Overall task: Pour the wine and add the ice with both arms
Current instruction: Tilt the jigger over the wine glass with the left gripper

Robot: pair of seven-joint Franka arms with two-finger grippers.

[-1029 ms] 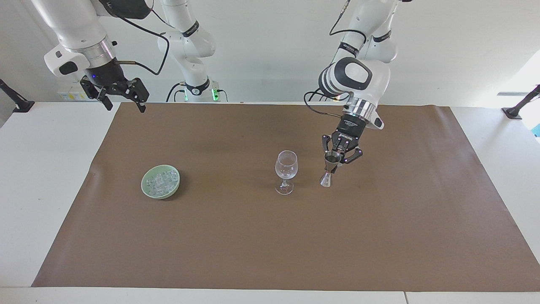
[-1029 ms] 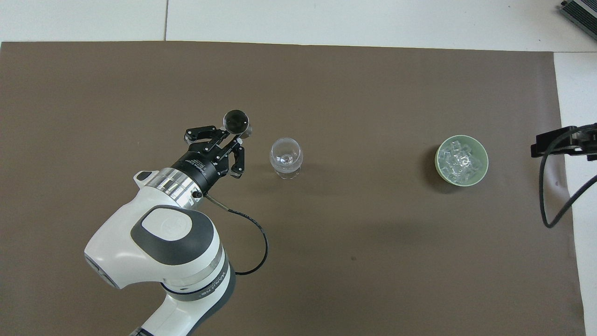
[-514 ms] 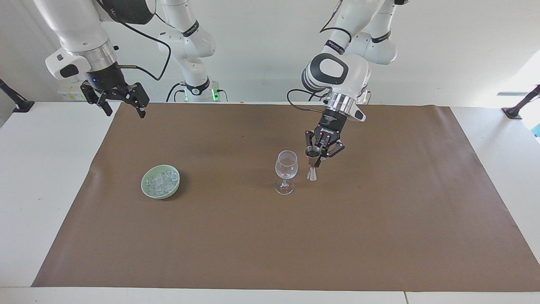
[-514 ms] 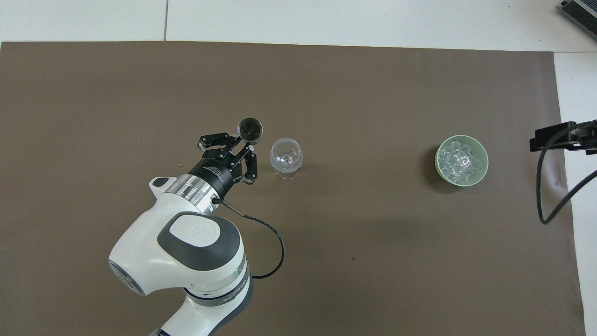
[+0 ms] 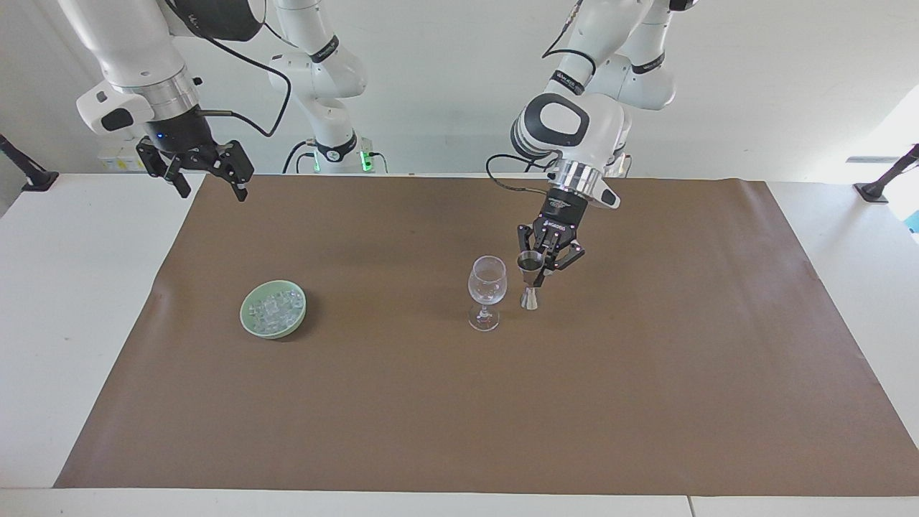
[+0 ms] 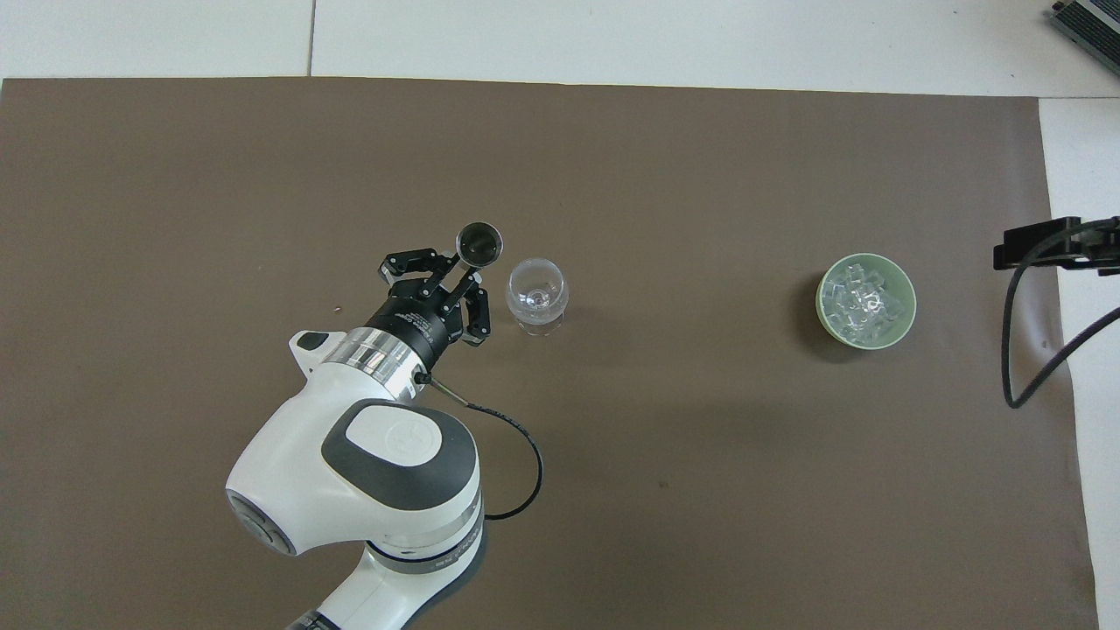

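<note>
the bench (image 5: pixel 72 301) carries a brown mat (image 5: pixel 459 402), and on it sits a green bowl (image 5: pixel 273 309) of ice (image 6: pixel 864 300) toward my right arm's end, well apart from the wine glass (image 5: pixel 487 291) near the middle. my left gripper (image 5: pixel 543 267) has its jaws closed on a metal jigger (image 5: pixel 530 280), upright just beside the glass. my right gripper (image 5: pixel 204 176) waits with jaws wide over the mat's edge.

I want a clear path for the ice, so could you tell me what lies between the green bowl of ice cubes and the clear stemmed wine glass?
Nothing: only bare brown mat between the green bowl of ice cubes and the clear stemmed wine glass, clearest overhead.
</note>
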